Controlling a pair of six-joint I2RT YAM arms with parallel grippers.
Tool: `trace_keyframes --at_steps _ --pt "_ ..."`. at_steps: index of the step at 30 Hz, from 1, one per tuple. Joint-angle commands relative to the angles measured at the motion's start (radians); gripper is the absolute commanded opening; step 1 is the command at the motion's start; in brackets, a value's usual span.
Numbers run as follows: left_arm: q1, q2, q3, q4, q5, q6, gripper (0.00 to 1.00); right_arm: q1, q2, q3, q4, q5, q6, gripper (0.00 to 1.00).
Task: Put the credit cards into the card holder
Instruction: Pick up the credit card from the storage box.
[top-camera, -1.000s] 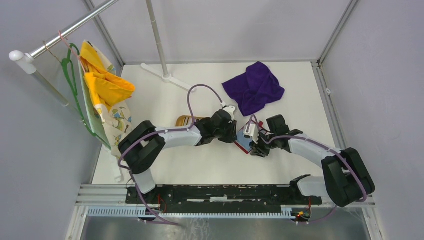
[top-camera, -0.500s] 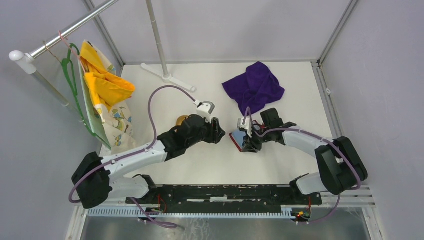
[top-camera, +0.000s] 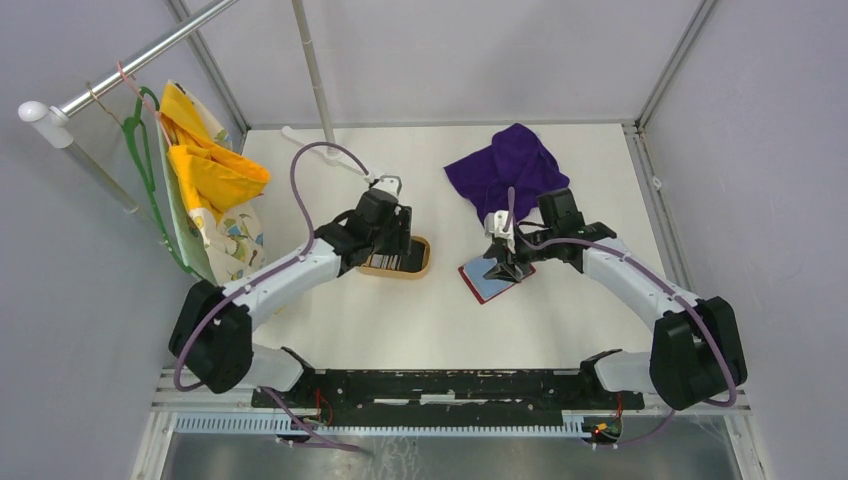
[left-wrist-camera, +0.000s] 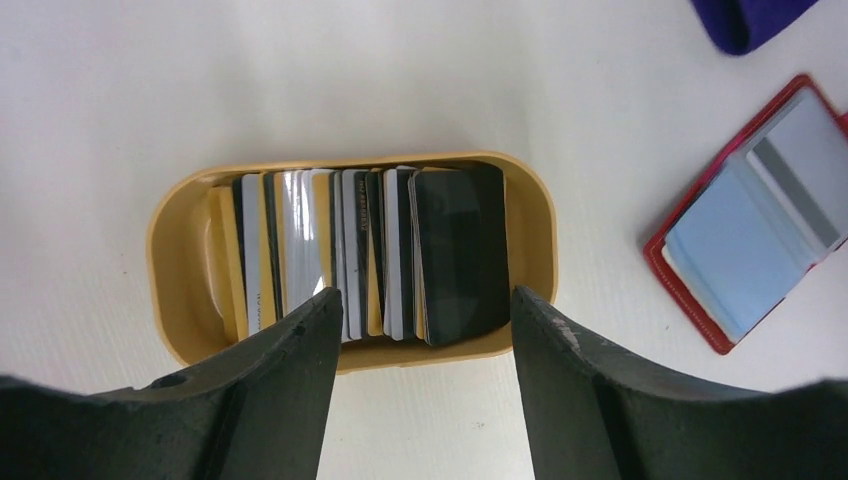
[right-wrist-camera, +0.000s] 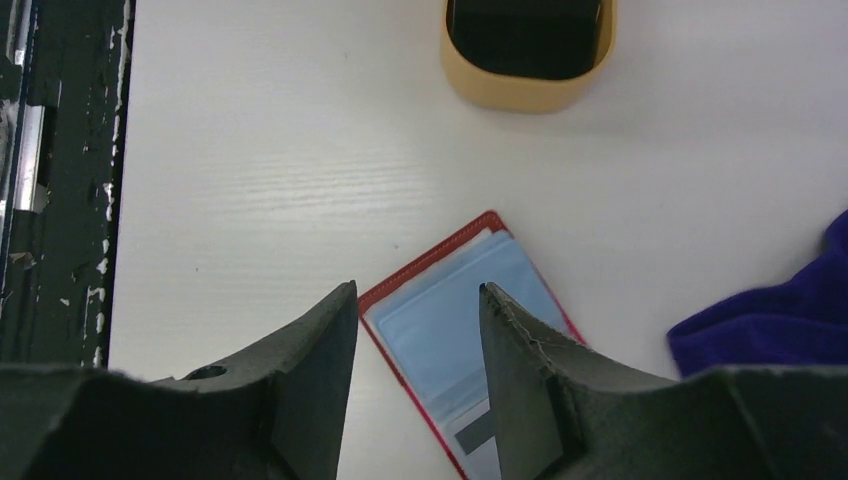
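Credit cards (left-wrist-camera: 370, 255) are standing on edge, packed side by side in the tan oval tray (left-wrist-camera: 180, 250) on the left of the table (top-camera: 400, 320), so their top edges are offering something to pinch. The left hand (left-wrist-camera: 425, 300) is hovering right above them, fingers spread and holding nothing, seemingly lining up to pick one. To the right, the red card holder (right-wrist-camera: 430, 340) is lying open and flat on the table, pockets facing up to receive cards. The right hand (right-wrist-camera: 415, 300) is hanging over it, fingers apart and empty, probably ready to steady it. Behind the card holder, a purple cloth (top-camera: 507, 175) is lying crumpled.
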Motion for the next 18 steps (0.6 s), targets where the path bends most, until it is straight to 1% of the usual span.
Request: trace_keyframes --at_steps 1,5,10,12,14,18 --pt "0.004 0.114 0.112 -0.074 0.061 0.113 0.69 -0.065 -0.015 -0.059 -0.004 -0.081 -0.006 0.54" --pt "0.003 0.181 0.164 -0.089 0.084 0.118 0.66 -0.073 -0.012 -0.052 -0.020 -0.067 -0.021 0.54" --pt "-0.001 0.241 0.195 -0.127 0.045 0.103 0.61 -0.082 -0.012 -0.060 -0.019 -0.070 -0.025 0.53" --pt "-0.015 0.261 0.208 -0.140 0.031 0.097 0.60 -0.084 -0.009 -0.060 -0.019 -0.070 -0.026 0.53" --pt "-0.037 0.288 0.226 -0.159 -0.006 0.092 0.61 -0.085 -0.007 -0.062 -0.017 -0.071 -0.026 0.53" --pt "-0.080 0.349 0.269 -0.213 -0.128 0.088 0.63 -0.091 -0.005 -0.063 -0.019 -0.076 -0.026 0.53"
